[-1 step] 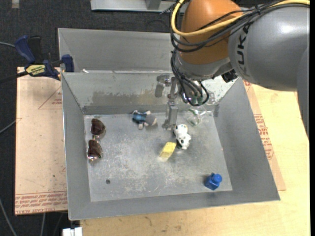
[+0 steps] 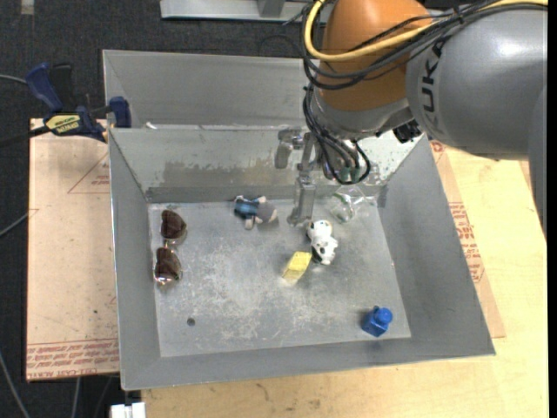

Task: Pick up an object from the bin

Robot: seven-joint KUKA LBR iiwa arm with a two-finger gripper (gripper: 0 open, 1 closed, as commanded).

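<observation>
My gripper (image 2: 294, 194) hangs low over the back middle of the bin, open, with nothing between its metal fingers (image 2: 303, 200). Just left of it lies a small blue and grey toy figure (image 2: 253, 209). A white toy animal with black spots (image 2: 323, 241) sits just to its front right. In front of that lies a small yellow block (image 2: 297, 266). A clear plastic piece (image 2: 348, 204) rests to the right of the gripper, near the back wall.
A pair of brown sunglasses (image 2: 169, 247) lies along the bin's left side. A blue knob-like thing (image 2: 377, 320) sits in the front right corner. The arm with its orange cover and cables overhangs the back right.
</observation>
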